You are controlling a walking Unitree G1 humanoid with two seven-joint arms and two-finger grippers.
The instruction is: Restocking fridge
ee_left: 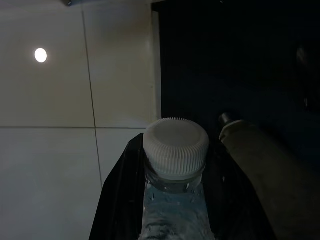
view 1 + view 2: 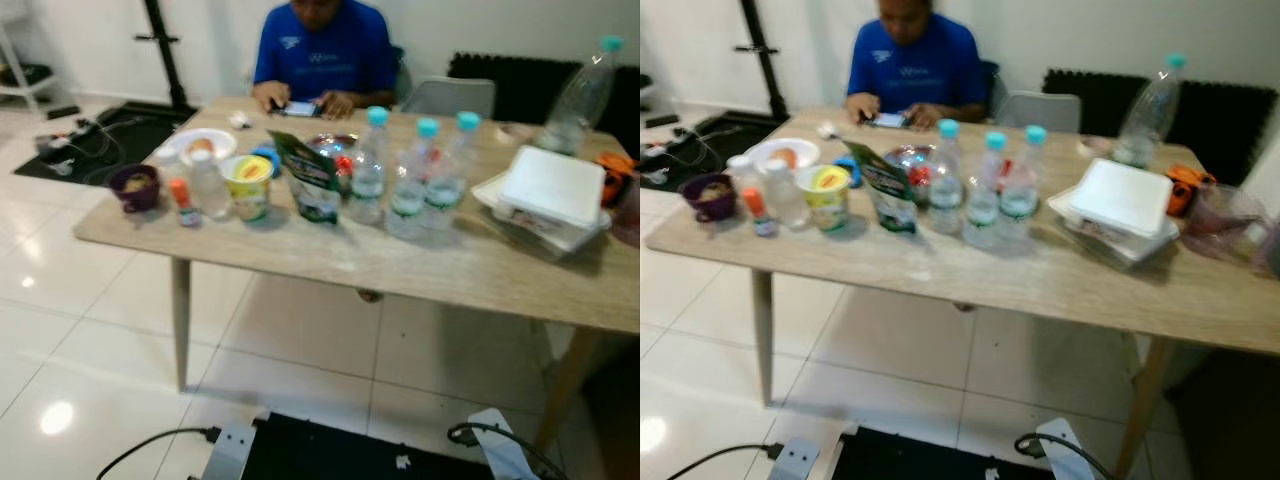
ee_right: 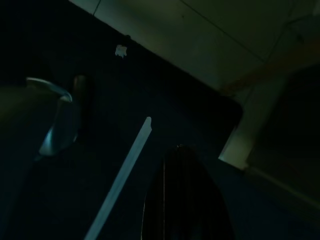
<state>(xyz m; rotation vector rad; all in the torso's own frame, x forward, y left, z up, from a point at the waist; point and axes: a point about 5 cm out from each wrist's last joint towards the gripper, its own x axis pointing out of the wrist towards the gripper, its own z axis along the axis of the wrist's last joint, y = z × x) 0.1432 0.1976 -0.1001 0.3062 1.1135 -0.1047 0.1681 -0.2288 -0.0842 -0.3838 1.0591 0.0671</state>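
Observation:
My left gripper (image 1: 175, 172) is shut on a clear water bottle (image 1: 172, 220) with a white ribbed cap (image 1: 175, 147), held low over the tiled floor. On the wooden table (image 2: 400, 265) ahead stand three water bottles with teal caps (image 2: 408, 185), a green snack packet (image 2: 312, 180), a yellow cup (image 2: 249, 187), a small clear bottle (image 2: 209, 186), a red-capped little bottle (image 2: 183, 203) and a purple bowl (image 2: 135, 187). A taller bottle (image 2: 582, 100) stands at the far right. My right gripper (image 3: 182, 200) hangs low in shade.
A person in a blue shirt (image 2: 322, 50) sits at the table's far side with a phone. White foam boxes (image 2: 548, 195) lie at the right. A white plate (image 2: 198, 145) sits behind the cups. Cables and a black base (image 2: 330, 455) lie on the floor before me.

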